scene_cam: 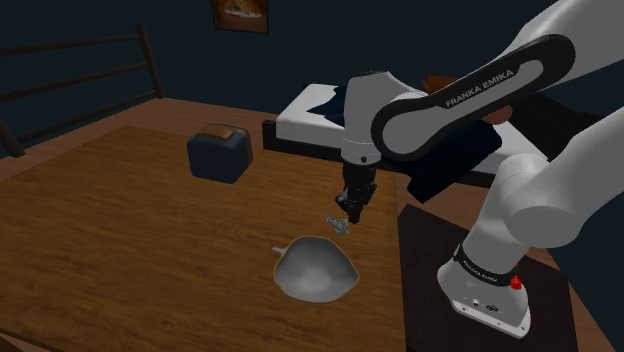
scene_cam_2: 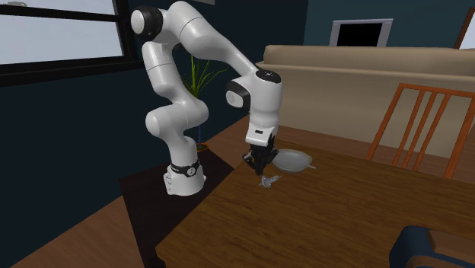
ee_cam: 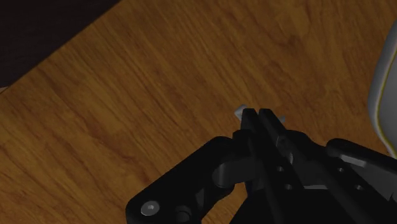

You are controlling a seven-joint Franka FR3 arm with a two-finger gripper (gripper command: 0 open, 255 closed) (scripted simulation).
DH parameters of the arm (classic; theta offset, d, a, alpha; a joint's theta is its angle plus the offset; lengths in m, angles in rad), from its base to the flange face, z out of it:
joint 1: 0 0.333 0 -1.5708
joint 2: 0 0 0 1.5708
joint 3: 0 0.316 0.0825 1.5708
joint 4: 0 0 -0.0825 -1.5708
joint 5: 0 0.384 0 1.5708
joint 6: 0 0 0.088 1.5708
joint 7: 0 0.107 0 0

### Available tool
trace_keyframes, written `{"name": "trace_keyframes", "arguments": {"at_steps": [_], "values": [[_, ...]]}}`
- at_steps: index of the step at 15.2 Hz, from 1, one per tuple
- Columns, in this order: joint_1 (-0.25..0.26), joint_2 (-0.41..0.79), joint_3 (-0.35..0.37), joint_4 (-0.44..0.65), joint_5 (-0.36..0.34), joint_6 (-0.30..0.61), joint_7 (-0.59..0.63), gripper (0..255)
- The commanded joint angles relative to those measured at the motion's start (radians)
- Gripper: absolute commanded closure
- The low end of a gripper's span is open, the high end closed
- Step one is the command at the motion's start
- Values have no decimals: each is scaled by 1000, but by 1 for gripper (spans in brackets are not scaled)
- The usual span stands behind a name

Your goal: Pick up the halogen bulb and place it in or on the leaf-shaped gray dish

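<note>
Poised with gripper (scene_cam: 353, 212) pinched together on nothing, just above the halogen bulb (scene_cam: 335, 223), lying just beside the leaf-shaped grey dish (scene_cam: 316, 270).

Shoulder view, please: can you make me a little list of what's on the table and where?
table: brown wooden top
bulb: small pale halogen bulb, just beyond the dish's rim, not in it
dish: grey leaf-shaped dish, nothing in it
gripper: all-black two-finger gripper, right at the bulb
box: dark blue rounded box, farther back, on its own
</note>
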Motion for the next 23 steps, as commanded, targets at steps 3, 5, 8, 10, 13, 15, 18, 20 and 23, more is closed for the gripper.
{"name": "trace_keyframes", "arguments": {"at_steps": [3,5,8,10,13,15,18,20,23], "values": [[0,0,0,0,0,0,0,255],[0,0,0,0,0,0,0,255],[12,43,77,22,-125,103,-48,0],[10,56,85,16,-133,126,-50,0],[6,91,92,-3,-136,179,-45,0],[2,116,97,-14,-140,216,-41,0],[-1,137,102,-23,-144,244,-38,0],[-1,137,102,-23,-144,244,-38,0],[-1,138,102,-23,-144,244,-38,0]]}}
